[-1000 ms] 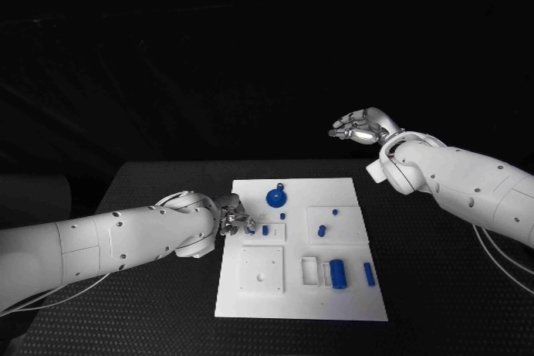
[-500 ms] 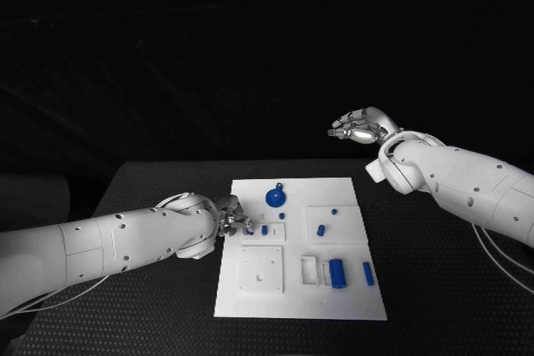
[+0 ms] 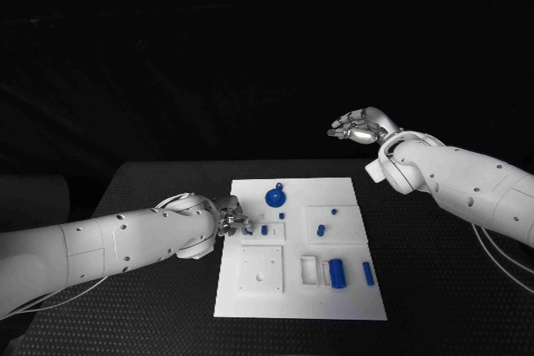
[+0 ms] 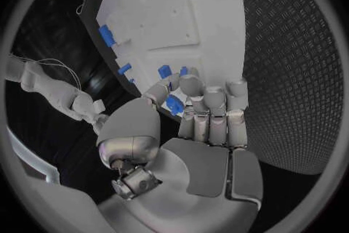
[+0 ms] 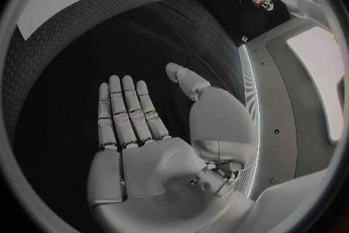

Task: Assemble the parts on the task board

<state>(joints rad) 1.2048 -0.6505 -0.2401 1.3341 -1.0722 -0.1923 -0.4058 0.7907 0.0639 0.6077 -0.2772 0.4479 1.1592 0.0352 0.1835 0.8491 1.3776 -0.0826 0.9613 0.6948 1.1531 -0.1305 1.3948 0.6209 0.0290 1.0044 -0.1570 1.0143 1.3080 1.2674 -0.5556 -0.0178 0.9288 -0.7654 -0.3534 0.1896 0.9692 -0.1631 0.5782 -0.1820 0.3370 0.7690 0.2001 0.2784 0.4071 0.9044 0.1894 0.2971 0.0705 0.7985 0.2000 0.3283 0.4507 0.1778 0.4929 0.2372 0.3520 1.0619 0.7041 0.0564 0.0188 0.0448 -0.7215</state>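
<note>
The white task board (image 3: 295, 294) lies in the middle of the black table. My left hand (image 3: 231, 220) hovers at the board's left edge and pinches a small blue part (image 4: 174, 106) between thumb and fingertips, just by a small blue peg (image 3: 264, 230) that stands in a square recess. The left wrist view looks past the left hand (image 4: 203, 128) onto the board (image 4: 167, 6). My right hand (image 3: 360, 127) hovers beyond the board's far right corner, away from the board. In its wrist view the right hand (image 5: 142, 128) is flat, fingers side by side, holding nothing.
On the board sit a round blue disc part (image 3: 275, 195), a thick blue cylinder (image 3: 337, 272), a slim blue bar (image 3: 368, 273) and several small blue pegs such as the peg (image 3: 320, 230). A square plate with a hole (image 3: 262, 268) lies near the front left.
</note>
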